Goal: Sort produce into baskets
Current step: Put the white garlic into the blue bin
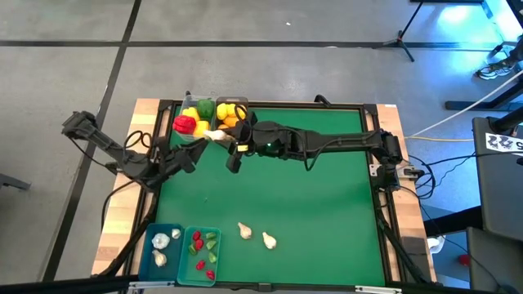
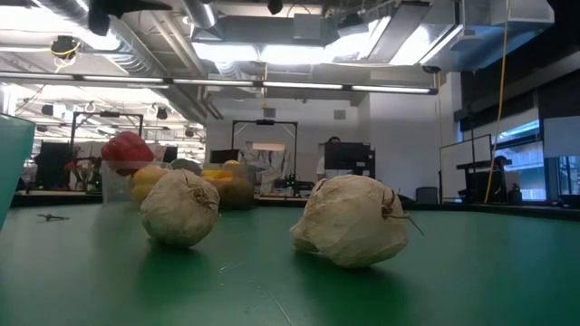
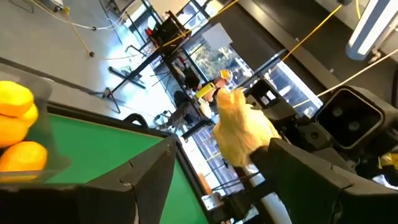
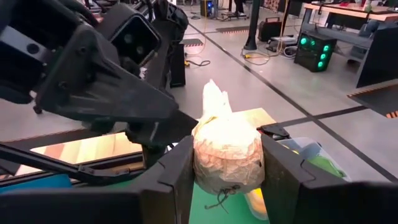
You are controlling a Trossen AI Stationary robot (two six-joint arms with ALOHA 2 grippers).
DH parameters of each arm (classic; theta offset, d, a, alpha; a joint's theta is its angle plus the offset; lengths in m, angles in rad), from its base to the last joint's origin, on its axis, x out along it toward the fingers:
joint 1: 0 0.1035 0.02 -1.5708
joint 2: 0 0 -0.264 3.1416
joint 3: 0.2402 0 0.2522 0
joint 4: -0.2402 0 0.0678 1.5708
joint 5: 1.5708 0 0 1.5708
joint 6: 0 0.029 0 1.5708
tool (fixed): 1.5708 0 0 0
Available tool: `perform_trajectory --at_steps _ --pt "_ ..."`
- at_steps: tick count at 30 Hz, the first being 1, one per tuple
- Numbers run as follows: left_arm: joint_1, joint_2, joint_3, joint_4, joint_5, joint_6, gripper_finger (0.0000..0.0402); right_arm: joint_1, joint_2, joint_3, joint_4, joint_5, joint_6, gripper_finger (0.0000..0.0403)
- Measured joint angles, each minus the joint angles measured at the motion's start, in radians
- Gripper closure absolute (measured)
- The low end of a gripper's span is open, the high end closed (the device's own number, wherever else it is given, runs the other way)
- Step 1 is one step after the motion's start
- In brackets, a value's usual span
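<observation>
High view: both arms meet at about 11 o'clock on the green table [image 1: 327, 188], beside two clear baskets [image 1: 214, 113] holding red, yellow and green bell peppers [image 1: 185, 124] and oranges [image 1: 230, 121]. The right gripper [image 1: 222, 137] pinches a garlic bulb [image 1: 216, 135] there; the left gripper [image 1: 198, 147] sits just beside it, jaws spread. Two loose garlic bulbs [image 1: 257, 235] lie at 6 o'clock; two teal baskets [image 1: 181, 253] at 7 o'clock hold garlic and red and green chilies [image 1: 204, 251]. Low view: those two loose bulbs sit close up on the mat, apart, with the filled clear baskets at 10 o'clock behind. Left wrist view: left fingers [image 3: 155, 180] stand apart, the bulb seen between them held by the other gripper; oranges at 9 o'clock. Right wrist view: right fingers [image 4: 177, 180] press both sides of the bulb, stem up, left arm just behind it.
</observation>
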Motion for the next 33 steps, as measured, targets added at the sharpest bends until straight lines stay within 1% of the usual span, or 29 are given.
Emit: perform_trajectory --at_steps 10,15,18,21,30,33 --pt "0.106 0.07 0.0 0.212 0.129 0.133 0.0157 0.0 0.001 0.0 -0.03 -0.026 0.019 0.0265" --pt "0.142 0.097 0.0 0.232 0.181 0.135 0.0168 0.0 0.001 0.0 -0.031 -0.025 0.019 0.0265" --pt "0.146 0.104 0.0 0.231 0.181 0.113 0.0186 0.0 0.001 0.0 -0.038 -0.022 0.016 0.0265" --pt "0.146 0.103 0.0 0.231 0.177 0.109 0.0212 0.0 0.001 0.0 -0.04 -0.005 0.015 0.0265" --pt "0.145 0.096 0.0 0.233 0.094 0.104 0.029 -0.001 0.001 0.0 -0.045 0.003 0.015 0.0265" --pt "0.15 0.096 0.0 0.232 0.088 0.103 0.0312 -0.001 0.001 0.0 -0.045 0.004 0.014 0.0265"
